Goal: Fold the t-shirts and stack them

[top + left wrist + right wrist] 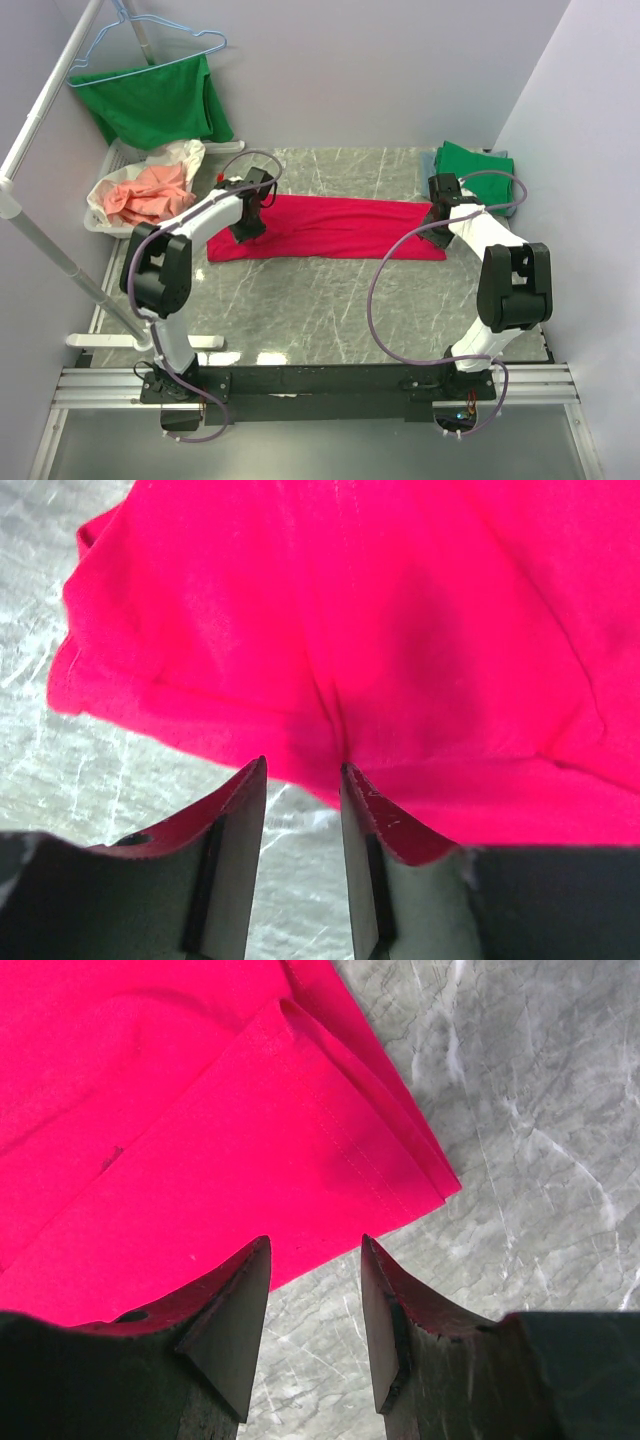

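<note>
The crimson-red t-shirt (330,228) lies folded into a long band across the middle of the marble table. My left gripper (246,226) is over its left end. In the left wrist view the left gripper (303,770) is open, with its tips at the near edge of the red t-shirt (350,630) and bare marble between the jaws. My right gripper (436,222) is at the right end. In the right wrist view the right gripper (316,1245) is open and empty, just short of the hemmed corner of the red t-shirt (200,1150). A folded green t-shirt (474,163) lies at the back right, with a grey edge (508,196) under it.
Another green shirt (155,100) hangs on a blue hanger (150,45) at the back left. A white basket (100,215) holds salmon-pink and white cloth. A white rail (45,130) slants along the left side. Walls close in the back and right.
</note>
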